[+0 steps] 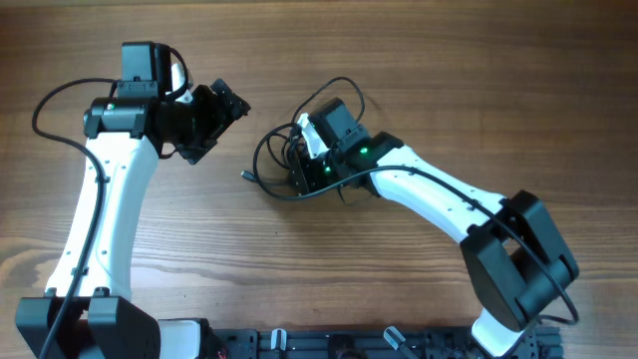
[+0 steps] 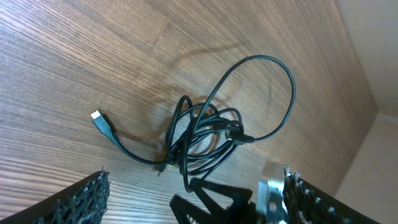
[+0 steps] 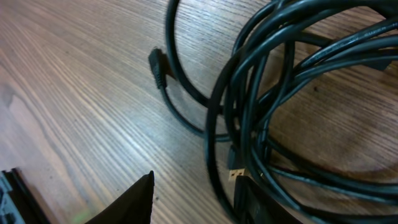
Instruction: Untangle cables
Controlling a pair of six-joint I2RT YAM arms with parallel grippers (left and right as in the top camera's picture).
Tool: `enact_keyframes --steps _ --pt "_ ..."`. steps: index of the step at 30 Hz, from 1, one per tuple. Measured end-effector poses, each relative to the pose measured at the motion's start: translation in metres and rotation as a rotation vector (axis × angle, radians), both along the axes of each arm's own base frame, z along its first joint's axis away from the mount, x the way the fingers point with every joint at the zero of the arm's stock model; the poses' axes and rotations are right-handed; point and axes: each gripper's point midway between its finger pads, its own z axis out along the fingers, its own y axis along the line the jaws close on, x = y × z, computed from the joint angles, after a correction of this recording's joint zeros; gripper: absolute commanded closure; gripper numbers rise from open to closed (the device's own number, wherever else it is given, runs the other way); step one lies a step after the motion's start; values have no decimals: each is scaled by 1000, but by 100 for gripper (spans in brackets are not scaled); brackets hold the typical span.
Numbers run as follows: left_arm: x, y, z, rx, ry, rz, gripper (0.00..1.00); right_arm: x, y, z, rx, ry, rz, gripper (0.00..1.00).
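Cables [image 2: 186, 140] tangled in one small heap at the middle of the table [image 1: 449, 60], seen from overhead and from both wrists. Several black strands coil over one another in the heap. One wide loop [image 2: 291, 93] springs out of it toward the far side. A single strand runs out to the left and ends in a plug [image 2: 96, 116] with a whitish tip, lying flat on the wood apart from the coils. In the right wrist view a second plug end [image 3: 235, 172], gold at its tip, lies among the strands at the near edge of the bundle.

Left gripper [image 2: 193, 190]: left of the heap and clear of it, pointing toward it, jaws spread wide and holding nothing. Both of its fingers [image 2: 84, 199] frame the bottom of the left wrist view, with the whole tangle between and beyond them.

Right gripper [image 3: 193, 196]: reaching in from the right, low over the right side of the heap and hiding part of it from overhead. Its jaws stand apart. One finger sits over bare wood, the other lies at the edge of the coils, and a strand crosses the gap between them without being pinched.
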Motion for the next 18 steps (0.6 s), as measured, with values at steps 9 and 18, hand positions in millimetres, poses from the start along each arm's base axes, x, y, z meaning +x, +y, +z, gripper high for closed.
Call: enact_keyframes --steps 9,18 --pt "-1 0 0 0 4 0 8 13 3 -16 -15 -33 -13 76" --pt "-1 0 0 0 4 0 8 14 9 -10 33 -33 -1 96"
